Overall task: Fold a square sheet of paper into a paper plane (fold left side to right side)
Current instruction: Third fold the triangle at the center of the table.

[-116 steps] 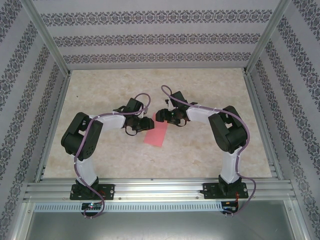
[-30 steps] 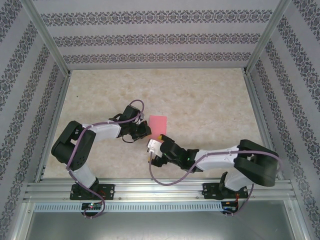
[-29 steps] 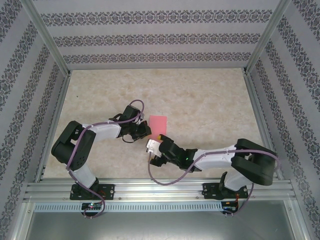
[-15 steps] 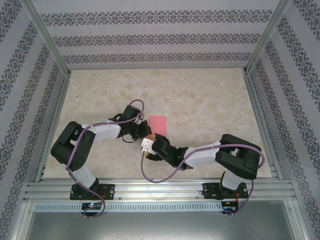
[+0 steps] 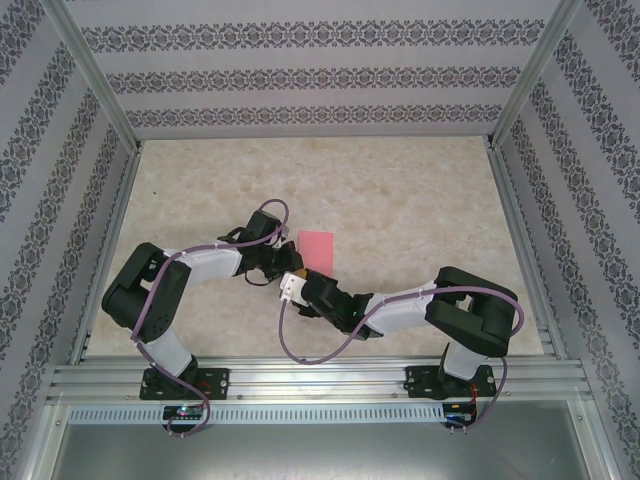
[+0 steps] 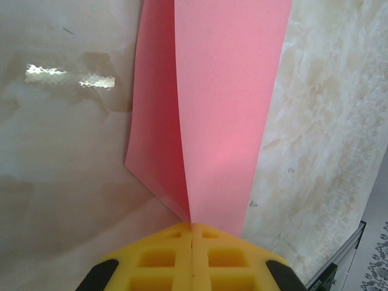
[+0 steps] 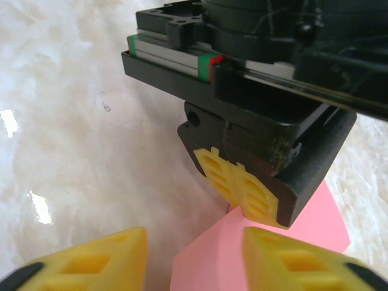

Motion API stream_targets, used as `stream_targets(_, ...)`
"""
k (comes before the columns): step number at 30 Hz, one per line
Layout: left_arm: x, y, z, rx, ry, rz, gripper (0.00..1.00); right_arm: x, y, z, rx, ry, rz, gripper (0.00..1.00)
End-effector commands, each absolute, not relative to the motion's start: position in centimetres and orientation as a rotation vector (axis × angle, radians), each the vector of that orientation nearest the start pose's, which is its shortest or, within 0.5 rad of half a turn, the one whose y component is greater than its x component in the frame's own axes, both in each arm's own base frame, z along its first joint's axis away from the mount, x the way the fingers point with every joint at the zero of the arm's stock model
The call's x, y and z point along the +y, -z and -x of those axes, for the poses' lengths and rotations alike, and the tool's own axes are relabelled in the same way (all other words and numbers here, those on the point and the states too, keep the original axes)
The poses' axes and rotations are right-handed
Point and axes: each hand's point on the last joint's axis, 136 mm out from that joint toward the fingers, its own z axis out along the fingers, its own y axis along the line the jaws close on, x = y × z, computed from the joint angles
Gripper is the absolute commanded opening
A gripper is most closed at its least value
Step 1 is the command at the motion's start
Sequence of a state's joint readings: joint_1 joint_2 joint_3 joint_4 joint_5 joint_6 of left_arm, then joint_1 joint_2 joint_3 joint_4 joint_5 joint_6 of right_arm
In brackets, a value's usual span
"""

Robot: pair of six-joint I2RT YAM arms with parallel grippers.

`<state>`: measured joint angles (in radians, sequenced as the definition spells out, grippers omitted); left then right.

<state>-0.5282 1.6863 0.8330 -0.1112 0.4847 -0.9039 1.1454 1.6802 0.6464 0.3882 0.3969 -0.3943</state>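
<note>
Pink-red and matte, the thin sheet of paper [image 6: 224,103] lay about the middle of the bench [image 5: 400,190], whose top was glossy, cream and marbled. The sheet was doubled over into a narrow upright oblong, its two smooth layers parting along one long edge and meeting in a sharp crease at the near corner. The left gripper [image 6: 191,229] was clenched on that corner, its yellow, grid-moulded foam pads [image 6: 160,260] pressed flat together with the paper pinched between them. The left arm [image 5: 150,290] stood with its black elbow pushed out toward the bench's left edge and its white forearm reaching rightward to the sheet. The right arm [image 5: 470,310] was folded tight above its base near the bench's near-right corner, its forearm stretched low and leftward along the near side, a purple cable [image 5: 320,355] looping beneath it. The right gripper [image 7: 193,248] was released, its two yellow wedge-shaped fingers [image 7: 91,257] standing apart on either side of the sheet's near edge, just under the left gripper's black housing. Whether either finger brushed the paper could not be told from the wrist view.
</note>
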Motion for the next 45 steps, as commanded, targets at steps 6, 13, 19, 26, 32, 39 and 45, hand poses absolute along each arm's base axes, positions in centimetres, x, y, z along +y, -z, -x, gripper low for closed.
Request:
stream_targets(6,-27.1,-5.4,-29.5,2.747,1.116,0.286,0.03,35.1,-6.4,-23.1,1.678,0.009,1.328,0.19)
stream_targets(13,-27.1,-5.3,-29.4,2.749,1.115,0.286,0.03,34.7,-6.3,-23.4,1.686,0.022,1.321,0.00)
stream_targets(19,-26.8,-5.3,-29.3,2.757,1.086,0.278,0.10,34.6,-6.1,-23.3,1.696,0.008,1.328,0.00)
stream_targets(26,-25.7,-5.9,-29.0,2.763,1.003,0.237,0.41,34.1,-5.9,-23.4,1.708,0.002,1.335,0.00)
stream_targets(32,-23.7,-7.5,-29.3,2.739,0.959,0.246,0.58,33.8,-5.2,-23.0,1.722,-0.014,1.356,0.00)
stream_targets(39,-22.6,-10.3,-30.9,2.685,0.956,0.230,0.62,33.6,-4.9,-22.8,1.728,-0.028,1.351,0.00)
stream_targets(45,-26.5,-11.5,-33.8,2.661,1.110,0.089,0.42,33.7,-4.9,-22.8,1.728,-0.037,1.348,0.00)
